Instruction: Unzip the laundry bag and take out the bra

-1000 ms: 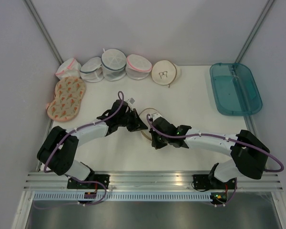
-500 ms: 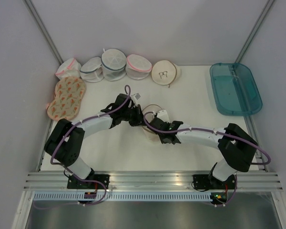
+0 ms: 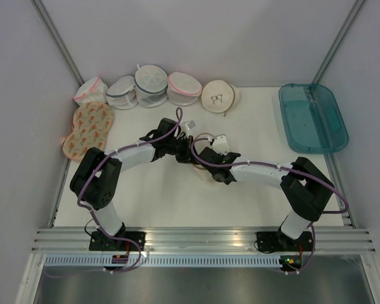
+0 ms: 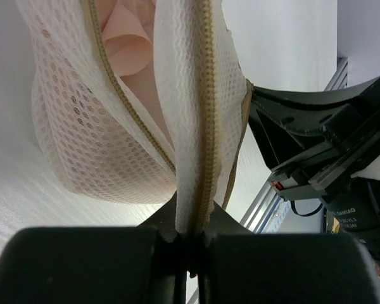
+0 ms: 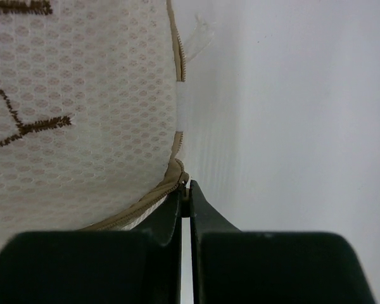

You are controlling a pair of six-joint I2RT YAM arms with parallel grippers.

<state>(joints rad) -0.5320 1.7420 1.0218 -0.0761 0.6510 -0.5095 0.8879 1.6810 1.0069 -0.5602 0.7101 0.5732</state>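
Note:
The cream mesh laundry bag [image 3: 204, 173] lies mid-table between my two grippers. My left gripper [image 3: 189, 149] is shut on the bag's tan zip rim [image 4: 202, 126]; in the left wrist view [image 4: 191, 231] the rim runs up from the jaws. The zip is parted there and the peach-pink bra [image 4: 130, 44] shows inside. My right gripper [image 3: 208, 159] is shut on the zip pull [image 5: 185, 185] at the bag's edge. In the right wrist view [image 5: 185, 190] the bag [image 5: 82, 114] shows brown stitched lines on its dome.
A second cream bag with a bra outline [image 3: 218, 96] stands at the back beside several white mesh bags [image 3: 151, 85]. A flat orange-patterned bag [image 3: 87, 130] lies at the left. A teal tray [image 3: 311, 117] sits at the back right.
The right gripper has moved away from the bases and to the right, while the left has barely moved. The right gripper has swung along the rim toward the far side.

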